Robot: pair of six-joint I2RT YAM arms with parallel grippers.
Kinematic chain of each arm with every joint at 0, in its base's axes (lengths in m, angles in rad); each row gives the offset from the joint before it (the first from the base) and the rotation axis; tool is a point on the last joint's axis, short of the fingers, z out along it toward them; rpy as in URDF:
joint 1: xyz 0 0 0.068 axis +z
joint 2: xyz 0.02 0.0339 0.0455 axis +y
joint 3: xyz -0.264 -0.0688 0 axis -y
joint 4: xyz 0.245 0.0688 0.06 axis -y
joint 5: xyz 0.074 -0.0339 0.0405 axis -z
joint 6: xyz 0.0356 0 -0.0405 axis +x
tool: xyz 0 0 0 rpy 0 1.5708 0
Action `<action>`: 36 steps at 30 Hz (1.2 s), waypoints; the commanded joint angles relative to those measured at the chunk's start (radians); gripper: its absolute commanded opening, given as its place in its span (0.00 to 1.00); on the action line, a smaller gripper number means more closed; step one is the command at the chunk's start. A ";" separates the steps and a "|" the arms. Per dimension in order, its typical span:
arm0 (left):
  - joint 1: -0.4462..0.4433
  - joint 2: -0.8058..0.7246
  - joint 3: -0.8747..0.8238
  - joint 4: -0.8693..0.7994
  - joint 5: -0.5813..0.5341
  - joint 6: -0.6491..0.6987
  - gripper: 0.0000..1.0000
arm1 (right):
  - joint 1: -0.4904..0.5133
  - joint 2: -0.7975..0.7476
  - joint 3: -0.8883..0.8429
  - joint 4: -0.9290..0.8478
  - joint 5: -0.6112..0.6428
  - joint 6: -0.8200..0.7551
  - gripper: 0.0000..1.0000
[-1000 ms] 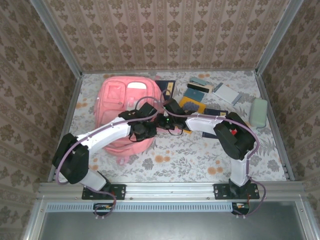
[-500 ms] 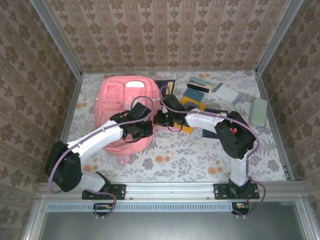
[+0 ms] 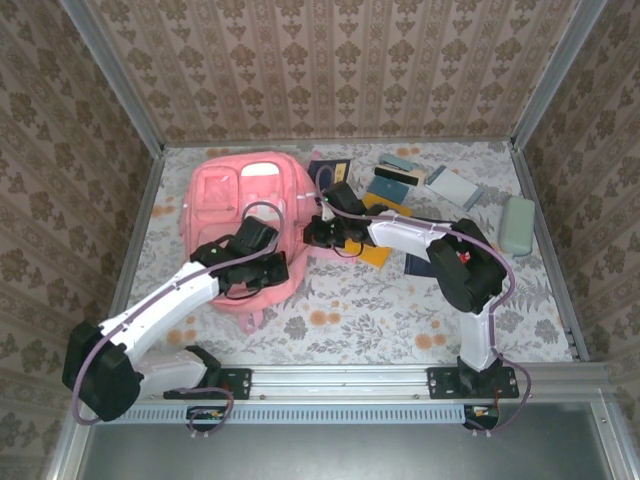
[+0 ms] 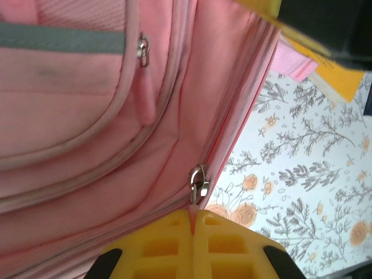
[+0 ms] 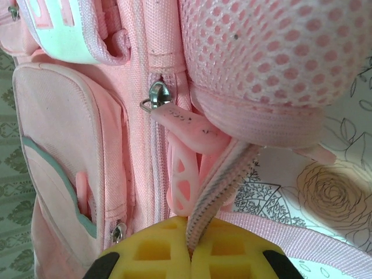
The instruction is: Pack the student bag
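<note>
Overhead, the large pink fabric backpack [image 3: 225, 205] lies flat at ten o'clock on the floral-print tablecloth [image 3: 400, 300], and both arms are on it.

The left gripper [image 4: 193, 220] is at the bag's five o'clock corner. Its yellow fingers are pressed tight together, pinching the thin pink zipper pull tab [image 4: 192, 212]. That tab hangs from a small metal slider [image 4: 199, 183] on the side zip. The tablecloth shows at three o'clock in this wrist view.

Across at the bag's three o'clock edge, the right gripper [image 5: 190, 229] is clamped too. Its yellow fingers are closed on a narrow pink-and-grey fabric strip [image 5: 218, 183] that runs up toward a padded pink mesh panel [image 5: 273, 46] at one o'clock. Just beside that strip, at its nine o'clock, dangles a pink rubber zipper pull [image 5: 180, 174] from its own silver zip slider [image 5: 157, 94]. Whether the pull's tip touches the fingers, I cannot tell.

Loose items sit at one to two o'clock on the table. A dark blue book [image 3: 330, 170] is just beside the bag. A yellow-orange card [image 3: 376, 252] lies under the right arm, and a pale green case [image 3: 517, 225] is well apart at three o'clock.
</note>
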 commanded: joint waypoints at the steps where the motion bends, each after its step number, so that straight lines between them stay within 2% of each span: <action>1: 0.012 -0.043 -0.013 -0.256 0.079 0.056 0.00 | -0.089 0.038 0.038 0.005 0.175 -0.056 0.00; 8: 0.014 -0.064 0.001 -0.418 0.029 0.111 0.00 | -0.126 0.051 0.054 0.015 0.215 -0.071 0.00; 12: 0.016 -0.084 0.020 -0.511 -0.050 0.118 0.00 | -0.162 0.075 0.088 0.025 0.208 -0.076 0.00; 18: 0.015 -0.097 0.020 -0.541 -0.079 0.118 0.00 | -0.196 0.133 0.195 -0.008 0.160 -0.106 0.00; 19: 0.013 -0.097 0.021 -0.523 -0.069 0.119 0.00 | -0.196 0.133 0.205 -0.010 0.145 -0.107 0.05; 21: 0.007 -0.097 0.024 -0.456 -0.057 0.112 0.00 | -0.189 0.116 0.200 -0.007 0.118 -0.098 0.35; 22: 0.005 -0.093 0.028 -0.420 -0.049 0.104 0.00 | -0.184 0.101 0.191 -0.008 0.113 -0.093 0.44; 24: 0.004 -0.072 0.039 -0.319 -0.025 0.076 0.00 | -0.167 0.049 0.147 -0.015 0.112 -0.082 0.53; 29: -0.025 0.009 0.079 -0.116 0.013 0.027 0.00 | -0.106 -0.111 -0.015 -0.085 0.142 -0.022 0.57; 36: -0.080 0.138 0.159 0.009 0.030 0.020 0.00 | 0.005 -0.273 -0.215 -0.106 0.165 0.102 0.60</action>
